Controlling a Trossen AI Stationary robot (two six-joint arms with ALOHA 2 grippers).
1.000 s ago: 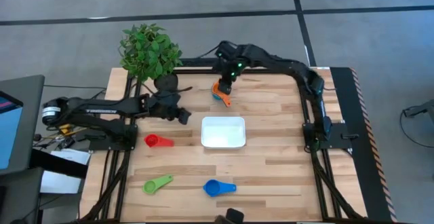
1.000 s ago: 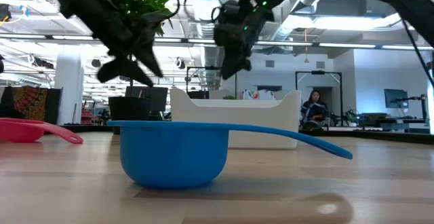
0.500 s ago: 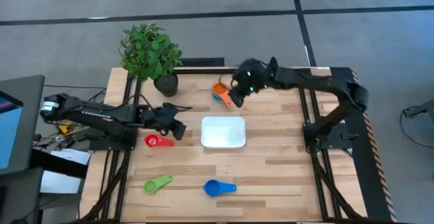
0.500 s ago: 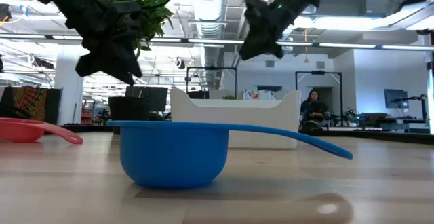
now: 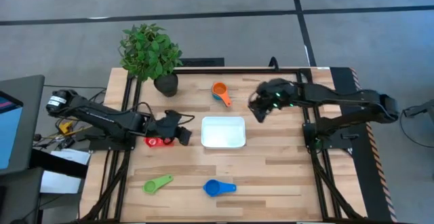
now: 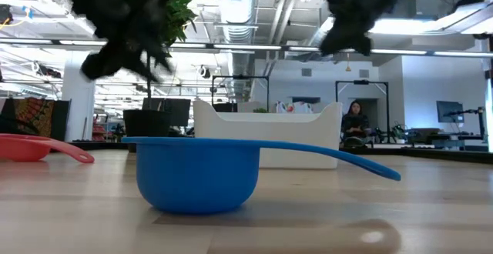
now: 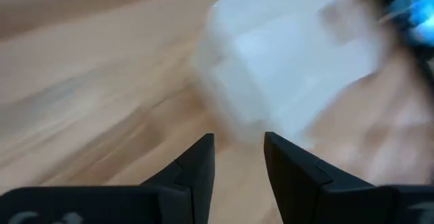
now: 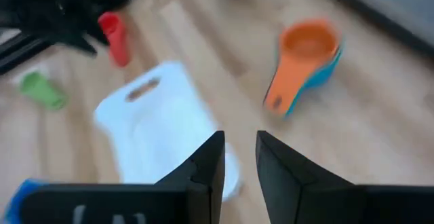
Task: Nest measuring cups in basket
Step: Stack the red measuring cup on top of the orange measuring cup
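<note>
White rounded-rectangle basket (image 5: 223,132) lies mid-table, empty. Five smooth plastic cups: red cup (image 5: 155,141), green cup (image 5: 157,183), blue cup (image 5: 218,187), orange cup (image 5: 219,91) nested in a teal cup. Left gripper (image 5: 179,135) and right gripper (image 5: 258,110): fingers narrowly parted, holding nothing.

Five measuring cups (image 5: 220,94), one basket (image 5: 223,132), one plant pot (image 5: 166,85), two arms.

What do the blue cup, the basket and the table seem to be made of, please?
Blue cup: probably plastic, with an even saturated colour, a smooth soft sheen, and a thin moulded handle.
Basket: likely white plastic, uniform, with rounded corners and a moulded slot handle.
Table: wood, butcher-block style, with visible planks and grain and a light matte finish.
</note>
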